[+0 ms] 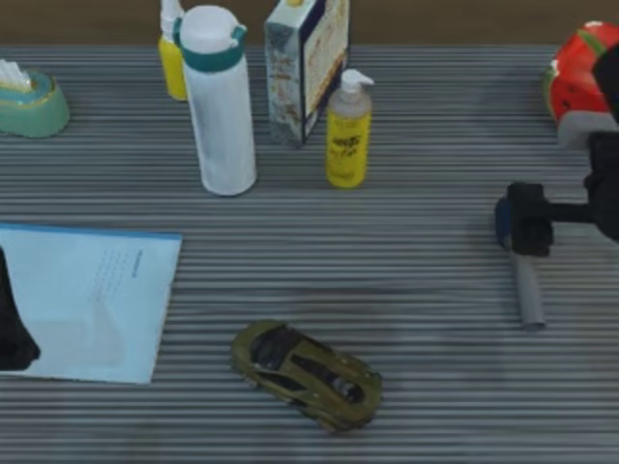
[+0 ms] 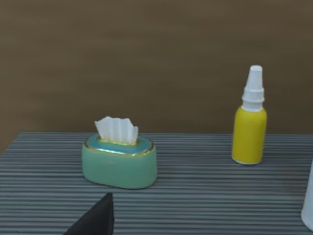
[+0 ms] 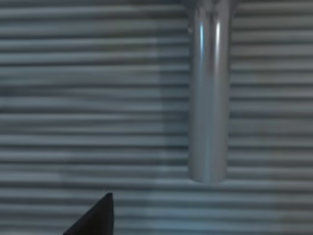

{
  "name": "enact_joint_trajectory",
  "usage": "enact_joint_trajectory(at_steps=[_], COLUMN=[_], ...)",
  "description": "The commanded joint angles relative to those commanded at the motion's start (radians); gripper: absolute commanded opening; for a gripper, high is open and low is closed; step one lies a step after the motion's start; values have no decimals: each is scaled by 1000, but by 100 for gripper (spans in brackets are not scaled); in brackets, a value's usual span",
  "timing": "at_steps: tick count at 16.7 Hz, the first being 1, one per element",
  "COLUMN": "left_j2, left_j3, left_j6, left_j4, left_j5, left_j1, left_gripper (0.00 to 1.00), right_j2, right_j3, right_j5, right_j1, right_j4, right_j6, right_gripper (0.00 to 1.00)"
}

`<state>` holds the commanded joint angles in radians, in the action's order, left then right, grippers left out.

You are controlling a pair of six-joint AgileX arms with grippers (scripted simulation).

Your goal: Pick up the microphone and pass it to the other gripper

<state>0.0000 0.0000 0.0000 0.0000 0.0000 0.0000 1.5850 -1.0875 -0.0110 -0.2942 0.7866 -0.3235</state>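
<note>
The microphone (image 1: pixel 528 295) lies flat on the striped table at the right, its grey handle pointing toward the front edge. My right gripper (image 1: pixel 527 224) hangs over its dark navy head, which only peeks out at one side, with the jaws open. In the right wrist view the grey handle (image 3: pixel 208 98) rests on the table, and one black fingertip (image 3: pixel 95 218) shows, well apart from it. The other gripper, my left gripper (image 1: pixel 12 333), is parked at the far left edge over a book; its wrist view shows one black fingertip (image 2: pixel 95 220) and nothing held.
An olive toy car (image 1: pixel 305 375) sits front centre. A pale blue book (image 1: pixel 87 300) lies at the left. Along the back stand a tissue box (image 1: pixel 29 101), a yellow dropper bottle (image 1: pixel 172 60), a white bottle (image 1: pixel 221 106), a carton (image 1: pixel 308 63) and a yellow pump bottle (image 1: pixel 348 126). A red object (image 1: pixel 580 68) is back right.
</note>
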Motion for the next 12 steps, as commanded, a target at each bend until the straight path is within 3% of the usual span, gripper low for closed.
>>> enact_joint_trajectory(at_steps=[5,12], left_j2=[0,0], left_j3=[0,0], left_j6=[0,0], left_j4=[0,0], left_j5=[0,0], left_j1=[0,0], left_gripper=[100,100], right_j2=[191,207], right_j3=[-127,-121], right_j5=[-9,-9], right_j1=[-37,-34], right_j4=[115,103], right_j6=[-40,-40], right_gripper=[100,100])
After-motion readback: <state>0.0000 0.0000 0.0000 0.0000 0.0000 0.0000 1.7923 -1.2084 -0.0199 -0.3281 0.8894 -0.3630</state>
